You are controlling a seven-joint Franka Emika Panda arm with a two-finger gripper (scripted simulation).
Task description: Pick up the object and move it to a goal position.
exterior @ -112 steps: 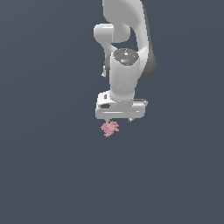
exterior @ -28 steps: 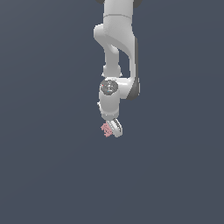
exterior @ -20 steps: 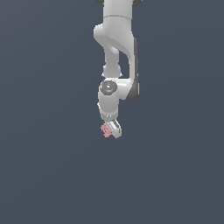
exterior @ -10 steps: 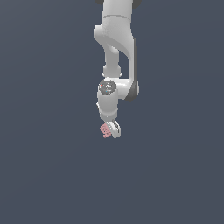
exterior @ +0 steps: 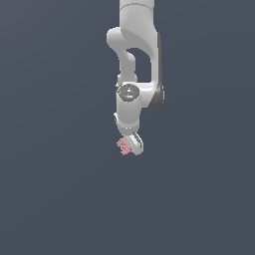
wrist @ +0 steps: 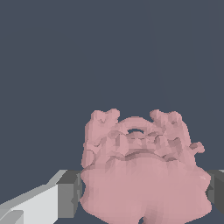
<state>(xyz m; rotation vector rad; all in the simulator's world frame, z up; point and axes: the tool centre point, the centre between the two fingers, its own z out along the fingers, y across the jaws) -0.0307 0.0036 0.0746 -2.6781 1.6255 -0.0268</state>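
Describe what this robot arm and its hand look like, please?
The arm is glossy white, built of rounded, tube-like segments with dark grey bands at the joints and a round grey cap on one joint. No cables show, but the cap has small markings. The hand is a white block; its fingers carry dark grey pads, seen in the wrist view.

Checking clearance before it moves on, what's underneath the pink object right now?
Nothing shows beneath the pink object: only plain dark background, with no surface in view. The gripper holds it between its jaws. The object's underside itself is hidden.
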